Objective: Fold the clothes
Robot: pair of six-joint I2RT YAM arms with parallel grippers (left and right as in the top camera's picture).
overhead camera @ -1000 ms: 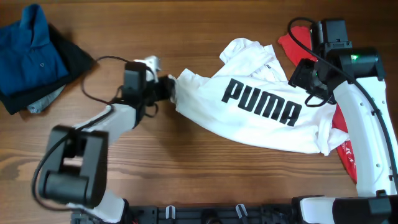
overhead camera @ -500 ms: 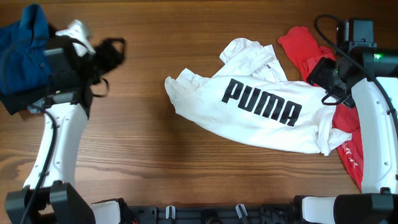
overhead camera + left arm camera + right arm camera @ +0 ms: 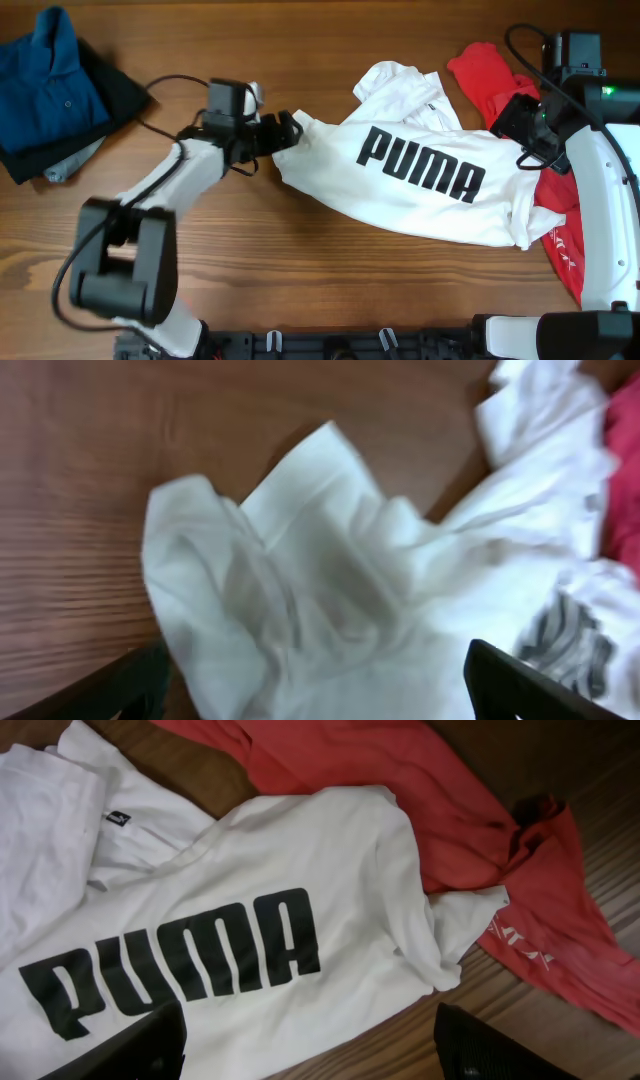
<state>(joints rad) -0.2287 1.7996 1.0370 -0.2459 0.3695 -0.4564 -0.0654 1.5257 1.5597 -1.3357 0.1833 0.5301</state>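
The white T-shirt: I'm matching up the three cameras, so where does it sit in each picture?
Overhead: the white T-shirt lies right of centre, spread on the wood.
Left wrist: its crumpled end fills most of the picture.
Right wrist: it covers the left and centre, black lettering at lower left.
Shared landmark: the red shirt beside it, seen in all three views.

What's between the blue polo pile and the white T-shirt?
In the overhead view, only the left arm, its claw at the white T-shirt's sleeve edge; the rest is bare table.
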